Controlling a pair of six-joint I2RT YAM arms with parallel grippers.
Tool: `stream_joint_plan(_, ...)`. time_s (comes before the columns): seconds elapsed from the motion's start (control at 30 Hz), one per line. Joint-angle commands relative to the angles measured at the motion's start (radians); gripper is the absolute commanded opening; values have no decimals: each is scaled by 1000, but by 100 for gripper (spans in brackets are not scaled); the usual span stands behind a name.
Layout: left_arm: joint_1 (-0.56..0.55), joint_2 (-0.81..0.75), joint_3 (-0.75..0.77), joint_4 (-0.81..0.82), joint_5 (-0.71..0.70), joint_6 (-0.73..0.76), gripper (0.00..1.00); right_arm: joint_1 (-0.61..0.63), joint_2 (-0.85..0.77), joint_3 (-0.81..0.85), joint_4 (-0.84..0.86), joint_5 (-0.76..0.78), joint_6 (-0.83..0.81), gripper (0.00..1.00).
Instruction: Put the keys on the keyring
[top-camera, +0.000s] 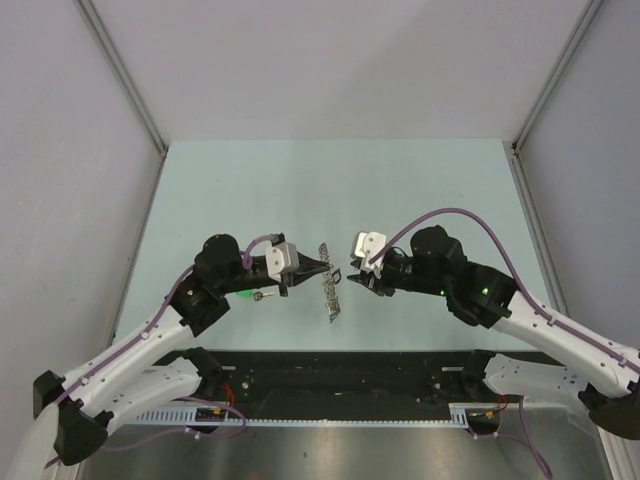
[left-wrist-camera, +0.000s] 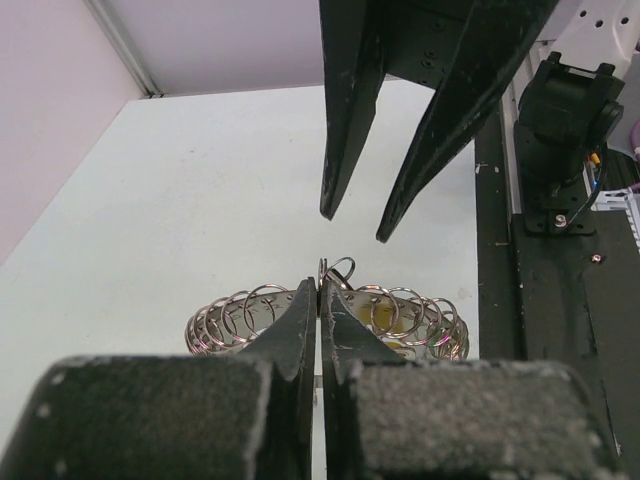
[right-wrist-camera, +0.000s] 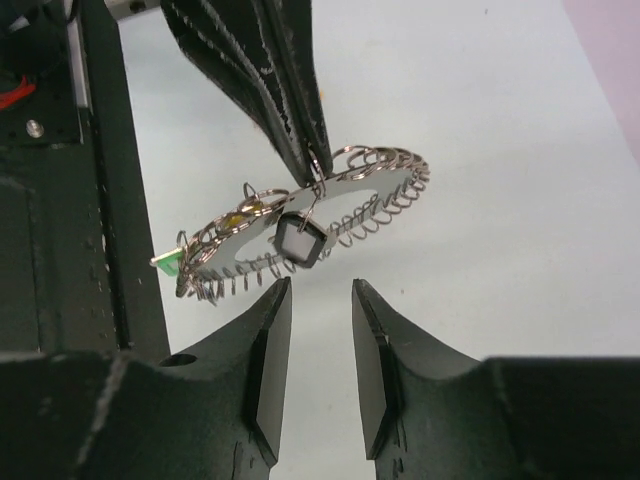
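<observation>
The keyring (right-wrist-camera: 372, 186) is a flat metal oval edged with many small wire rings, held off the table. My left gripper (left-wrist-camera: 320, 285) is shut on one ring at its top edge. From that ring hangs a key with a white head in a dark frame (right-wrist-camera: 300, 241). A green key (right-wrist-camera: 166, 262) sticks out at the keyring's near end, and a yellow one (right-wrist-camera: 235, 214) lies against the plate. My right gripper (right-wrist-camera: 320, 290) is open just short of the white key and touches nothing. In the top view the left gripper (top-camera: 322, 267) and right gripper (top-camera: 349, 279) face each other across the keyring (top-camera: 329, 292).
Two small loose keys lie on the pale green table (top-camera: 330, 190) beneath the left arm. The black base rail (top-camera: 350, 375) runs along the near edge. Grey walls close in on both sides.
</observation>
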Motion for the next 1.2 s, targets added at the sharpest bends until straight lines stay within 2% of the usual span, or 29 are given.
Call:
stream_joint_plan(0.0,3,-20,-6,101,-5,-25,0,-47,-54,-57,168,-104,71,36)
stream_joint_plan(0.3,1,-25,-19,132,-18,-43,0,-75,-71,-140,375,-183,162,37)
stream_joint_plan(0.63,3,-32,-45,205,-34,-94,0,-75,-91,-208,504,-91,248,35)
stream_joint_plan(0.9,3,-40,-68,254,-46,-131,0,-75,-74,-214,511,-104,261,29)
stream_joint_plan(1.17,3,-46,-83,296,-69,-163,0,-77,-74,-229,516,-107,283,28)
